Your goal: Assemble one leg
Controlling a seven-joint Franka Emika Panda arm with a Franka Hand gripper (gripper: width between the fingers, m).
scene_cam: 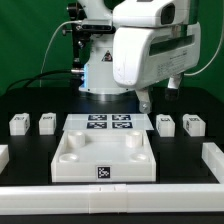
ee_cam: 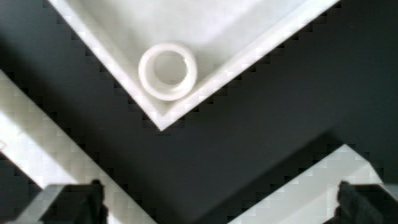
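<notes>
Leg (scene_cam: 167, 124), exterior view: where is it? (Obs. 1)

Obs. 2: Lying on the bench (scene_cam: 30, 100) toward the rear edge, just beside the marker board (scene_cam: 110, 123) on the exterior view's right. Three other legs (scene_cam: 46, 122) share that row.

Obs. 1: Why that layout?

Obs. 2: My guess is they're spaced apart so one can be straddled without nudging a neighbour. The panel (scene_cam: 105, 155) lies mid-bench, hollow side up, probably to take a leg from above.

Obs. 1: Gripper?

Obs. 2: The gripper (scene_cam: 160, 100) hangs above the bench, well clear of it. The spread is wide.

Obs. 1: Wrist view?

Obs. 2: Fingers (ee_cam: 75, 205) wide apart, nothing between them. Beneath is black bench and a panel corner with its round socket (ee_cam: 169, 70). No leg shows, so it lies outside the gap, not yet grasped. Possibly the arm is sighting the target corner.
</notes>
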